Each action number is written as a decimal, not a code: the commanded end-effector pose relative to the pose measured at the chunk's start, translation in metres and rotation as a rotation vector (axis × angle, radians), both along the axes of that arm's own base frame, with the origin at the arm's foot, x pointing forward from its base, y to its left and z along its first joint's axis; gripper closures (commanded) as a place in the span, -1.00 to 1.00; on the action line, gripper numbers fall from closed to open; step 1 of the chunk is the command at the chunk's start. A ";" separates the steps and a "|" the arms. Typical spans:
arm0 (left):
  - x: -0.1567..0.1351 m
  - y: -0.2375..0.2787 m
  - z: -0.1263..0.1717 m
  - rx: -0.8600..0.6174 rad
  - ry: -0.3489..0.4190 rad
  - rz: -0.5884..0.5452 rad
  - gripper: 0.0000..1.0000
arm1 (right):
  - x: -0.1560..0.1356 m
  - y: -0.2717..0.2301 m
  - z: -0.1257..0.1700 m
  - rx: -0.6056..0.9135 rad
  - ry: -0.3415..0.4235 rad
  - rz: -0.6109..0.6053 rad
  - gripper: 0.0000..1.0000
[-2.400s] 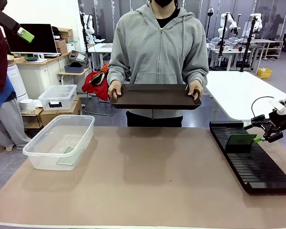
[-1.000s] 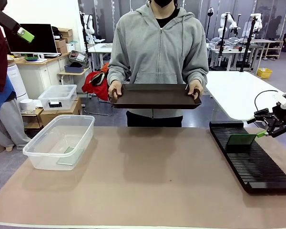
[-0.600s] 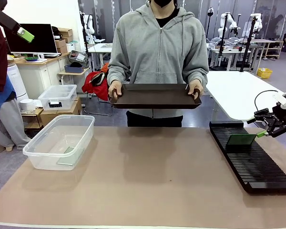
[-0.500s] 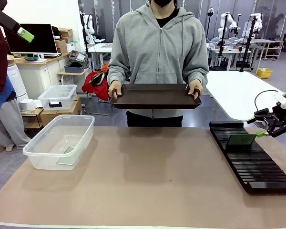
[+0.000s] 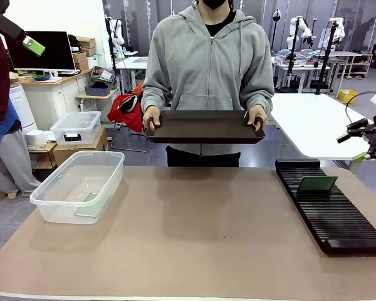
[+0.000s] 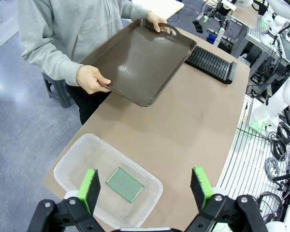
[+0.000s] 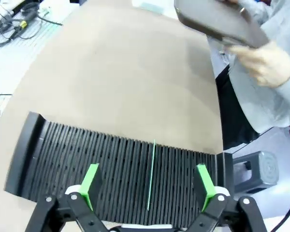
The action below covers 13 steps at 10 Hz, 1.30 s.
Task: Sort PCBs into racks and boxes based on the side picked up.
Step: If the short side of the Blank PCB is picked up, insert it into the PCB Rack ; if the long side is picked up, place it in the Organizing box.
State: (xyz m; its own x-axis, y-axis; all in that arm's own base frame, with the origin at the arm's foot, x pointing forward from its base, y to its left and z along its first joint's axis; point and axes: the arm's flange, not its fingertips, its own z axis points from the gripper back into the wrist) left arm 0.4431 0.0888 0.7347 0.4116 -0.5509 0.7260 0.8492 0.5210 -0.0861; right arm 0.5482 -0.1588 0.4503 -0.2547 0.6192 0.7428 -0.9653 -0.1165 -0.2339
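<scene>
Risen clear of the rack (image 5: 329,210), the right gripper (image 5: 371,145) hangs with jaws spread and empty above one PCB (image 5: 318,183) standing in its slots, which any careless descent could topple; the other PCB (image 6: 125,184) lies in the tub (image 5: 53,213) well left of the rack.

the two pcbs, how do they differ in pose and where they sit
The PCB in the rack stands upright on edge in a slot of the black rack; the PCB in the tub lies flat on the bottom of the clear tub. Both are thin green rectangular boards, and neither is held.
</scene>
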 end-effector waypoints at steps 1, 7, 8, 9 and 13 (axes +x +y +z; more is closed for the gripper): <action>0.000 0.000 -0.001 -0.004 -0.004 0.007 -1.00 | -0.034 0.014 0.034 -0.090 -0.050 -0.031 -1.00; 0.000 0.000 -0.001 -0.004 -0.004 0.007 -1.00 | -0.082 0.006 0.141 0.015 0.081 -0.300 -1.00; 0.000 0.000 -0.001 -0.004 -0.004 0.007 -1.00 | -0.085 0.002 0.143 0.034 0.106 -0.382 -1.00; 0.000 0.000 -0.001 -0.004 -0.004 0.007 -1.00 | -0.088 0.002 0.140 -0.020 0.074 -0.374 -1.00; 0.000 0.000 -0.001 -0.004 -0.004 0.007 -1.00 | -0.087 -0.009 0.151 -0.012 0.092 -0.333 -1.00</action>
